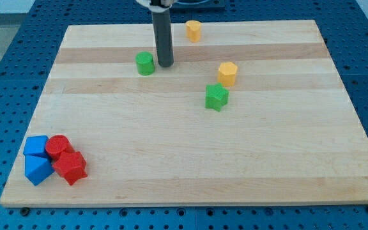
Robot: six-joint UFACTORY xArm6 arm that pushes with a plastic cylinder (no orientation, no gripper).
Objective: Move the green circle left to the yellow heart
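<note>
The green circle [145, 63] sits on the wooden board [190, 160] in the upper left-middle. My tip [165, 65] stands just to the right of the green circle, a small gap apart or barely touching; I cannot tell which. The yellow heart [193, 30] lies near the view's top, up and to the right of my tip. The rod rises straight up out of the view's top.
A yellow hexagon [227, 73] and a green star [216, 97] sit right of centre. At the lower left corner a cluster holds a blue cube [36, 146], a blue triangle-like block [37, 169], a red circle [58, 147] and a red star [69, 167].
</note>
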